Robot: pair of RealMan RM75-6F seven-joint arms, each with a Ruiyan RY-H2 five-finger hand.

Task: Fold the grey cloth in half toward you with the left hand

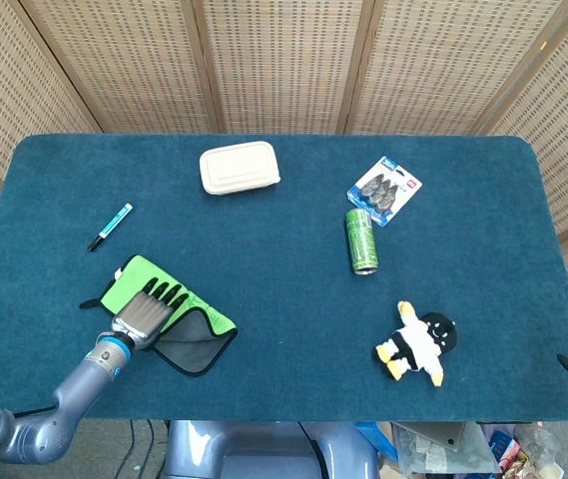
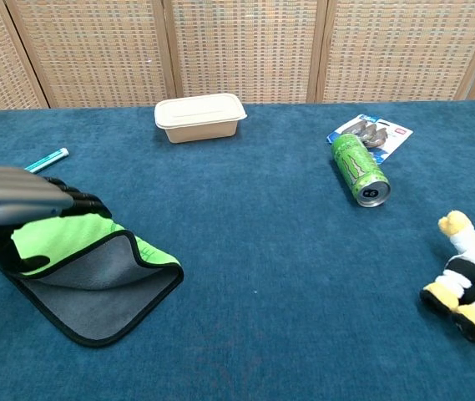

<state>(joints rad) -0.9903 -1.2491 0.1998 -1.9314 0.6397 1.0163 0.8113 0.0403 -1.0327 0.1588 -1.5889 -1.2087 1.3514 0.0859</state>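
Chest and head views: cloth (image 2: 95,288) underside (grey)

Wide bare tabletop (image 1: 264,279) spans the frame's middle, from the cloth (image 1: 179,329) at lower left across to the can (image 1: 360,239). The pen (image 1: 110,226) lies just above the cloth; the box (image 1: 239,167) sits well clear at upper centre; the plush toy (image 1: 418,342) occupies lower right

Woven screens behind a blue bench

A wicker folding screen (image 1: 284,60) with wooden frames stands behind the bench (image 1: 264,249), whose dark blue carpet-like top lies under even light.
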